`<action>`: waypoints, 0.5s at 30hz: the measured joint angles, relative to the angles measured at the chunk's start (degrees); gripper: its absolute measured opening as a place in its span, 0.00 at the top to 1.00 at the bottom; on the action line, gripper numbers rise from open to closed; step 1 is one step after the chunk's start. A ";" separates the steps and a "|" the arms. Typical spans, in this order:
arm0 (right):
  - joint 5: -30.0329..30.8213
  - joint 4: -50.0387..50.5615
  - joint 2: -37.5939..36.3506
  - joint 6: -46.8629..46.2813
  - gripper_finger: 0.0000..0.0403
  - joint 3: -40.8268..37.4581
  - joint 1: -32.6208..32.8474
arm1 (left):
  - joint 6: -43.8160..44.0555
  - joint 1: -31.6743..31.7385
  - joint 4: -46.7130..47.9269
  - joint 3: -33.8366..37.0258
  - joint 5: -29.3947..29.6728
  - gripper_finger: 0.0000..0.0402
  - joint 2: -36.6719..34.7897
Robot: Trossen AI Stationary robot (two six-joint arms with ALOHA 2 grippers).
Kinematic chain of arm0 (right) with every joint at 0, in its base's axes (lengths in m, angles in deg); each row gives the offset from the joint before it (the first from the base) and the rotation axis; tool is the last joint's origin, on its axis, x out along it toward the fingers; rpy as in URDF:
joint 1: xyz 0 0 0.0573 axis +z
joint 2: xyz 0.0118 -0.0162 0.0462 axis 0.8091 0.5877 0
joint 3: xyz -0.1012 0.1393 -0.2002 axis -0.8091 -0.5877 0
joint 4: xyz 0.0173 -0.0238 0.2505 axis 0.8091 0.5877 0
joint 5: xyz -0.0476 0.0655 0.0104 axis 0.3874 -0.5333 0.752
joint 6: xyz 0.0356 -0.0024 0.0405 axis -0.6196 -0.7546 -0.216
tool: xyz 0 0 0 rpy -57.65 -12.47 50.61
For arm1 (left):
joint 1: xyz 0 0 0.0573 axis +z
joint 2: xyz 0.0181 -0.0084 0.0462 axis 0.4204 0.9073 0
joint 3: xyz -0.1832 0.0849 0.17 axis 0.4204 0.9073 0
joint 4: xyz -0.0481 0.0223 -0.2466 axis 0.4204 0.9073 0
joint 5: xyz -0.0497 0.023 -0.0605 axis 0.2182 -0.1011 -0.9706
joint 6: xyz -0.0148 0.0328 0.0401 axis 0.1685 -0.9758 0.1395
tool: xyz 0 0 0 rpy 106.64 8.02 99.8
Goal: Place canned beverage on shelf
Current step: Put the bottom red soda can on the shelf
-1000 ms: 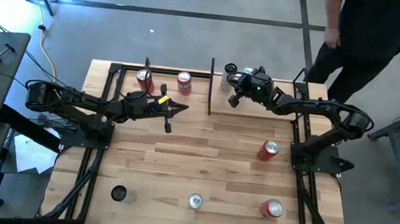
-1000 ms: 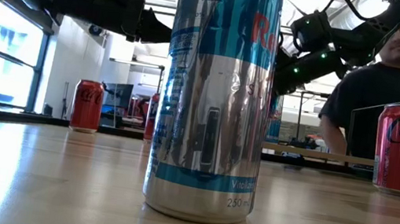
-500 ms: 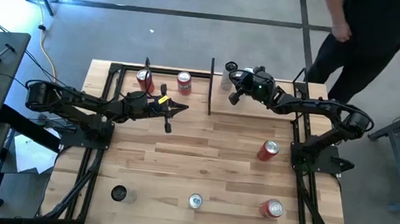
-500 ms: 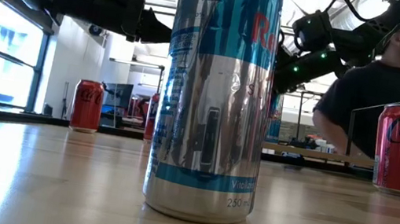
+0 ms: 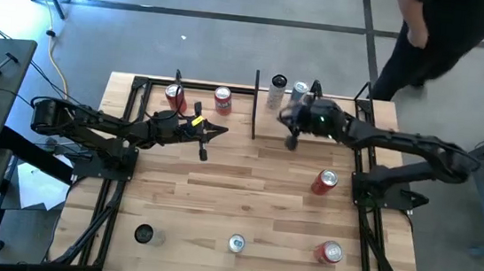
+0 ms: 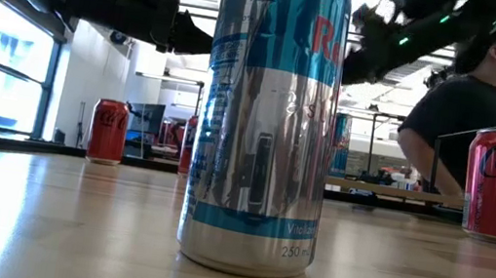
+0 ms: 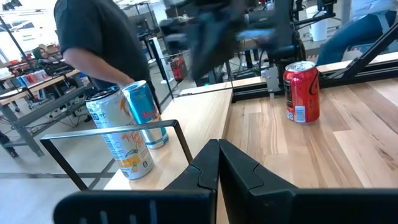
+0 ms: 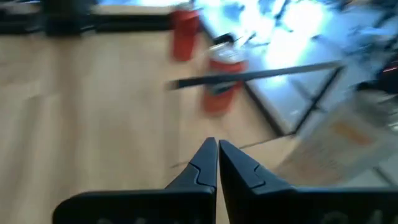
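Note:
The shelf, a small light-wood board with black posts, stands at the table's far edge, right of middle. A white-and-orange can and a blue-and-silver can stand upright on its far part. They also show in the left wrist view: the white can, the blue can. My right gripper is shut and empty over the shelf, just near of the two cans. My left gripper is shut and empty left of the shelf.
Two red cans stand at the far left. A red can is right of middle. A black can, a silver can and a red can line the near edge. A person stands beyond the far right corner.
My right gripper has drawn back from the two cans on the shelf toward the table's near edge and has risen. The blue can, hidden under it before, now stands in plain view beside the white one.

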 joint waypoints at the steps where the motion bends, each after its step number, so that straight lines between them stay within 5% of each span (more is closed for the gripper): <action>1: 0.49 3.43 -2.00 -0.85 1.00 0.00 1.69 | 0.00 0.00 -0.01 0.00 0.00 1.00 0.00; 11: 10.63 34.54 -18.79 -21.82 0.99 0.00 17.40 | 0.00 0.01 -0.07 0.00 0.00 1.00 0.00; 15: 11.00 47.82 -21.07 -28.34 0.90 1.90 21.72 | 0.11 -0.01 -0.12 0.00 0.00 1.00 0.00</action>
